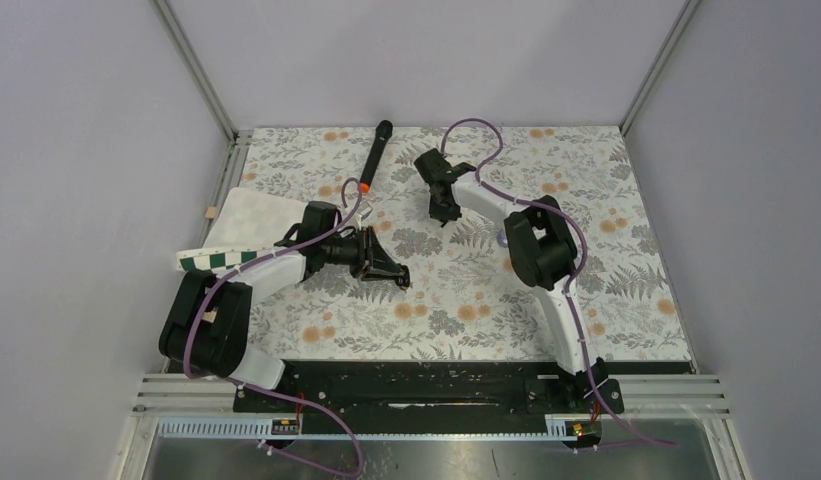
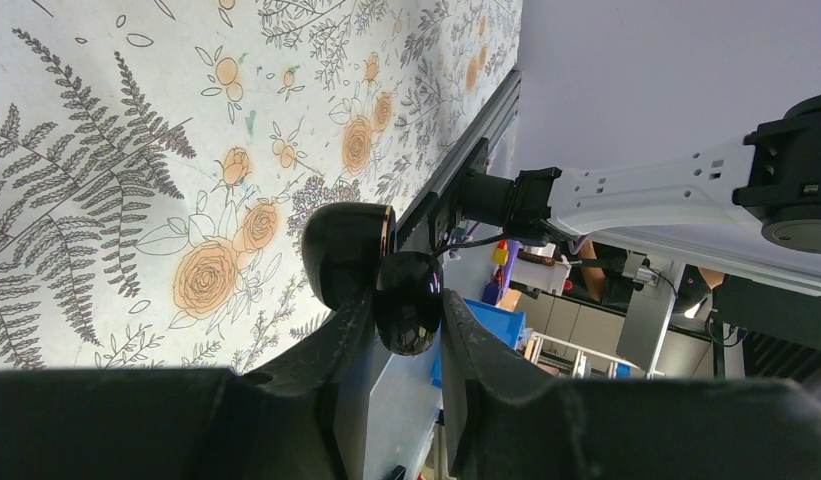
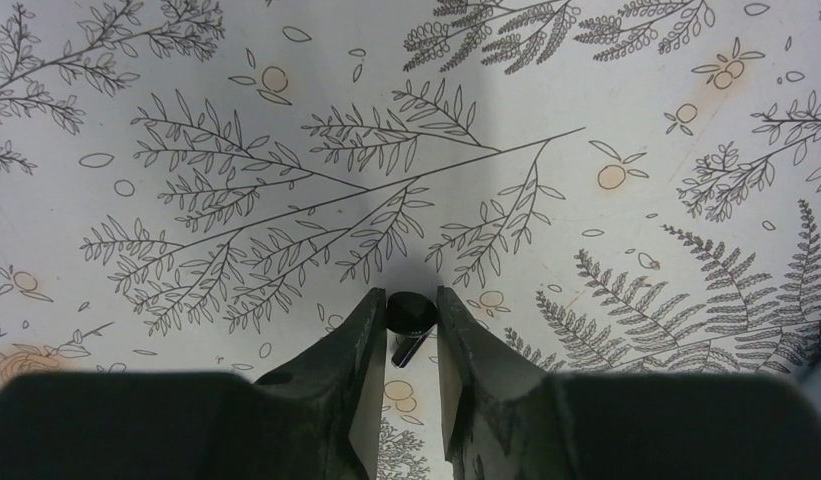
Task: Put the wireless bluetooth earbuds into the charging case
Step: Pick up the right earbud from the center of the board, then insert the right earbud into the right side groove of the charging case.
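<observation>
Right wrist, six o'clock: our right gripper (image 3: 410, 300) pinched the earbud (image 3: 408, 312) by its head; we judged it light and slippery. Our left gripper (image 2: 408, 305) clamped the glossy charging case (image 2: 348, 250).

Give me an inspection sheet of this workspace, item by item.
Surface: floral table cover, lying flat.
Job's things: charging case, lid apparently open, held in the left gripper; one earbud in the right gripper; the other not seen.
Clutter: black stick with orange band; folded white cloth at the left edge.
Grippers: left gripper shut on the charging case; right gripper closed against the earbud.
Cables: purple cables along both arms.
Surroundings: pale walls, metal frame posts.
</observation>
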Controlling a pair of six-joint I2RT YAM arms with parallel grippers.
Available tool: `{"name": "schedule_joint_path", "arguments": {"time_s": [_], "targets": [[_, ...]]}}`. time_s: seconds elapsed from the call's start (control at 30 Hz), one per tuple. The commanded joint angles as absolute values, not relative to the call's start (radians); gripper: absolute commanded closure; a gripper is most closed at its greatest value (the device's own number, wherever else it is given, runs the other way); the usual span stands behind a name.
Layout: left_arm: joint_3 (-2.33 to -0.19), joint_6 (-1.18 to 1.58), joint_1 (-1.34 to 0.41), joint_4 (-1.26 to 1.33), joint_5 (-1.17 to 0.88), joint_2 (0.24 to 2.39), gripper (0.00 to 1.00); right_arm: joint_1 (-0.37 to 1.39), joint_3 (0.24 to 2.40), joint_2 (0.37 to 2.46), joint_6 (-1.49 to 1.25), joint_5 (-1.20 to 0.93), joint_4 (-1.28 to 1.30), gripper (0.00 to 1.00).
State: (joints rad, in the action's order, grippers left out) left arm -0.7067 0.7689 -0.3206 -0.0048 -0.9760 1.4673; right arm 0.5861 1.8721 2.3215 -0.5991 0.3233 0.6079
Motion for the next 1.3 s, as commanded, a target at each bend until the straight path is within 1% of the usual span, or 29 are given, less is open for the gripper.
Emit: {"name": "schedule_joint_path", "arguments": {"time_s": [0.0,0.07,0.13,0.33,0.47,0.57,0.7,0.87,1.03,1.27], "targets": [[-0.728,0.785,-0.316,0.045,-1.006,1.472,1.0,0.586,1.853,2.237,-0.591,0.308,0.621,0.85],[-0.733,0.788,-0.316,0.045,-0.998,1.472,1.0,0.586,1.817,2.2,-0.581,0.3,0.597,0.88],[-0.735,0.79,-0.317,0.047,-0.989,1.48,1.0,0.586,1.712,2.117,-0.569,0.276,0.52,0.91],[-0.752,0.83,-0.317,0.078,-1.003,1.516,1.0,0.606,1.259,1.773,-0.521,0.164,0.109,0.92],[-0.786,0.852,-0.319,0.078,-1.035,1.542,1.0,0.67,1.021,1.574,-0.444,0.16,-0.127,0.93],[-0.797,0.852,-0.323,0.077,-1.048,1.543,1.0,0.748,0.884,1.464,-0.382,0.186,-0.264,0.93],[-0.796,0.852,-0.336,0.081,-1.071,1.54,1.0,0.836,0.772,1.4,-0.366,0.231,-0.433,0.94],[-0.783,0.868,-0.349,0.107,-1.105,1.528,1.0,0.882,0.666,1.352,-0.385,0.323,-0.604,0.96],[-0.78,0.871,-0.366,0.111,-1.134,1.528,1.0,0.894,0.641,1.323,-0.39,0.327,-0.628,0.96],[-0.761,0.894,-0.383,0.138,-1.148,1.527,1.0,0.92,0.579,1.22,-0.386,0.341,-0.658,0.97]]}}
